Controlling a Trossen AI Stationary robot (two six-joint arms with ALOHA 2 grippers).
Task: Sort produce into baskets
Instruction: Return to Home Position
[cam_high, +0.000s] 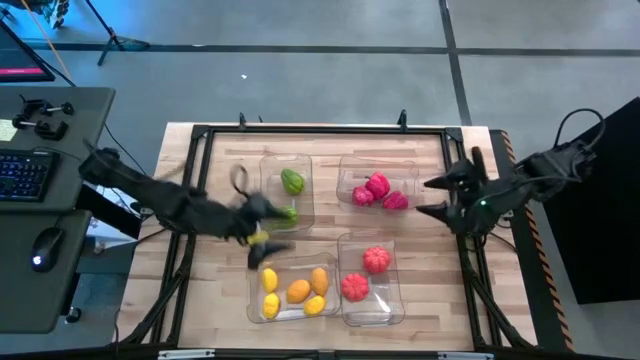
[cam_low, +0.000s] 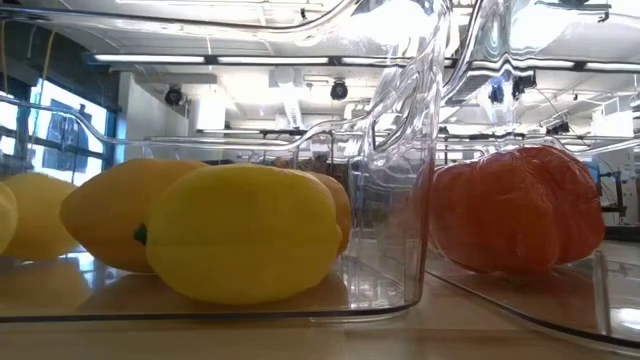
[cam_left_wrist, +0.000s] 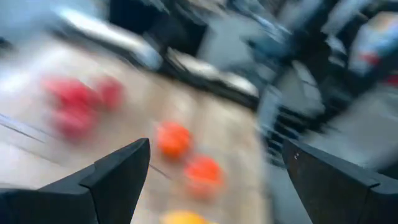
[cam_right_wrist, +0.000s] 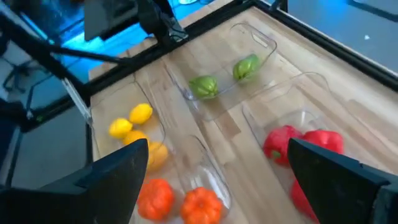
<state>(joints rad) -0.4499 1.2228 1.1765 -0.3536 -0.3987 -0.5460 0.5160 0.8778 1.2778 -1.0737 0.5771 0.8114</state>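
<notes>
Four clear bins stand on the table. The far-left bin (cam_high: 272, 165) holds two green pieces (cam_high: 292, 182). The far-right bin (cam_high: 345, 170) holds red-pink pieces (cam_high: 377, 188). The near-left bin (cam_high: 256, 300) holds yellow and orange pieces (cam_high: 297, 291), which also show close up in the low view (cam_low: 240, 232). The near-right bin (cam_high: 395, 300) holds orange-red pieces (cam_high: 376, 259). My left gripper (cam_high: 265, 228) is blurred, between the two left bins; its wrist view (cam_left_wrist: 217, 149) shows it open with nothing between the fingers. My right gripper (cam_high: 424, 198) is open and empty, right of the far-right bin.
A yellow marking (cam_high: 258, 238) shows on my left gripper. A black frame (cam_high: 320, 130) runs around the table top. A desk with a keyboard (cam_high: 25, 172) and mouse stands beyond the table's left edge.
</notes>
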